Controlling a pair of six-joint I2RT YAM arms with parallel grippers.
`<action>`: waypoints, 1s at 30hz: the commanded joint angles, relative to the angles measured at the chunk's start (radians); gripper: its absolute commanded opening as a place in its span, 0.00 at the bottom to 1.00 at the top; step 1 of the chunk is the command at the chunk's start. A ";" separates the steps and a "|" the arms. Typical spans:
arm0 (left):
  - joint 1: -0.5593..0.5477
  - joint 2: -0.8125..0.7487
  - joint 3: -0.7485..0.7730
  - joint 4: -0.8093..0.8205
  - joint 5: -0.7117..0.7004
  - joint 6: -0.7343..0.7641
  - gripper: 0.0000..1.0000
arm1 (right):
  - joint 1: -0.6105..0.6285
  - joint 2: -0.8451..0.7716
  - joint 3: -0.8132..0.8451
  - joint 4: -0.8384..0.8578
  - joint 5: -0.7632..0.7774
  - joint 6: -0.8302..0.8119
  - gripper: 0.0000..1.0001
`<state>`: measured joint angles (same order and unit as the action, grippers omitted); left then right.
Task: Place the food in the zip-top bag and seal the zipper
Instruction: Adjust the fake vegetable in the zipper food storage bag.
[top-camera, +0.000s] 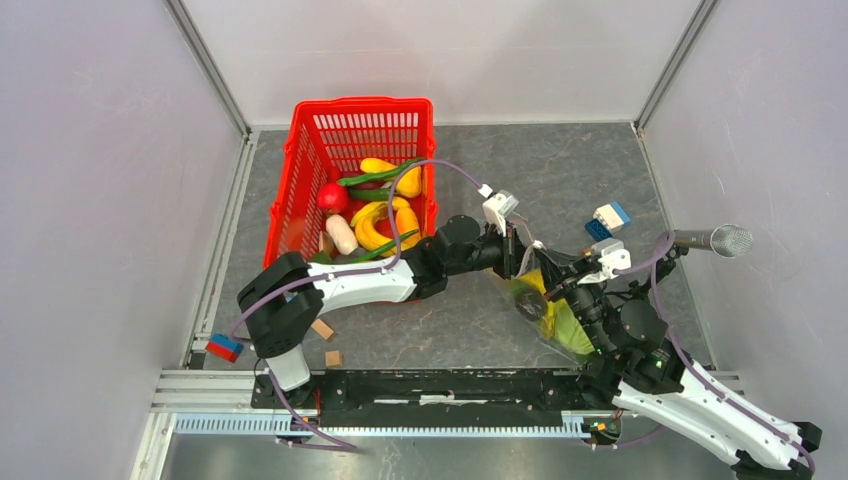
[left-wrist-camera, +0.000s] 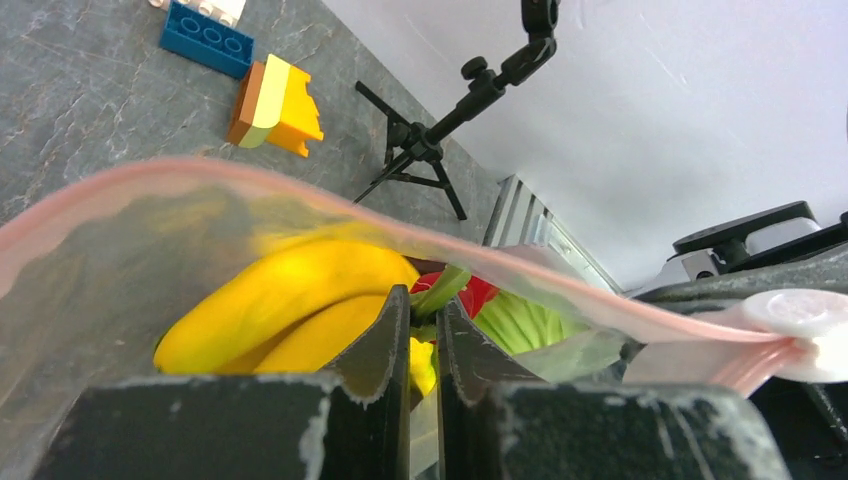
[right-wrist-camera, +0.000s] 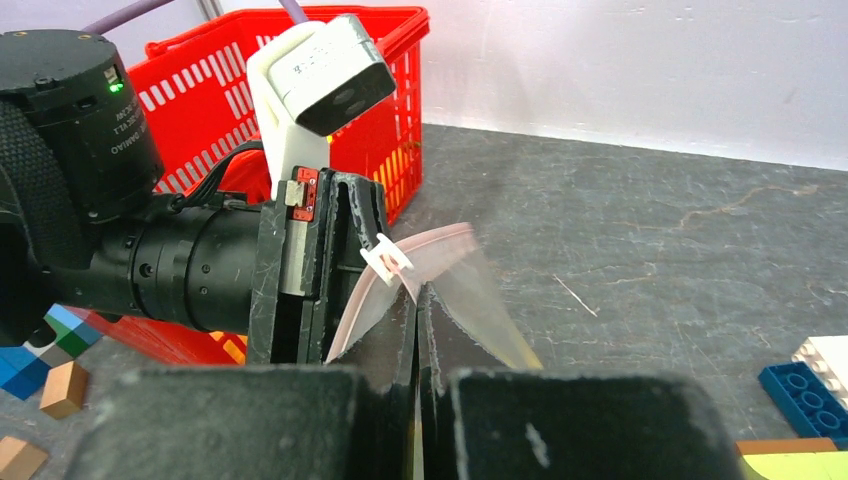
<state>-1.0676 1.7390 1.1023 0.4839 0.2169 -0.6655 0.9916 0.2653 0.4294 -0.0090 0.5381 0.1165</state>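
Observation:
The clear zip-top bag (top-camera: 548, 312) lies between both arms, holding yellow bananas (left-wrist-camera: 290, 300), a green cabbage-like ball (left-wrist-camera: 520, 322) and a red piece (left-wrist-camera: 482, 293). Its pink zipper (left-wrist-camera: 300, 195) arches over the open mouth, with a white slider (left-wrist-camera: 800, 312) at the right end. My left gripper (left-wrist-camera: 422, 305) (top-camera: 513, 263) reaches into the mouth, shut on a green stem. My right gripper (right-wrist-camera: 417, 292) (top-camera: 558, 288) is shut on the bag's corner just below the slider (right-wrist-camera: 385, 258). More food (top-camera: 380, 225) lies in the basket.
The red mesh basket (top-camera: 300, 170) stands at the back left. Building blocks (top-camera: 610, 218) lie behind the bag. Wooden cubes (top-camera: 322, 330) and a blue-red block (top-camera: 225, 348) sit near the left arm's base. A microphone (top-camera: 715, 240) on a small tripod (left-wrist-camera: 430, 140) stands at the right.

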 joint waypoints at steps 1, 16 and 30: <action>-0.051 0.069 -0.021 0.094 0.103 -0.054 0.02 | 0.011 -0.010 0.034 0.195 -0.101 0.040 0.00; -0.045 -0.136 0.010 -0.280 -0.004 0.173 0.43 | 0.012 -0.052 0.031 0.151 0.047 0.030 0.00; -0.034 -0.351 0.097 -0.531 -0.081 0.246 0.69 | 0.012 -0.037 0.041 0.127 0.041 0.008 0.00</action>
<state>-1.1053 1.4719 1.1511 0.0429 0.1650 -0.4690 0.9997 0.2226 0.4294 0.0280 0.5785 0.1303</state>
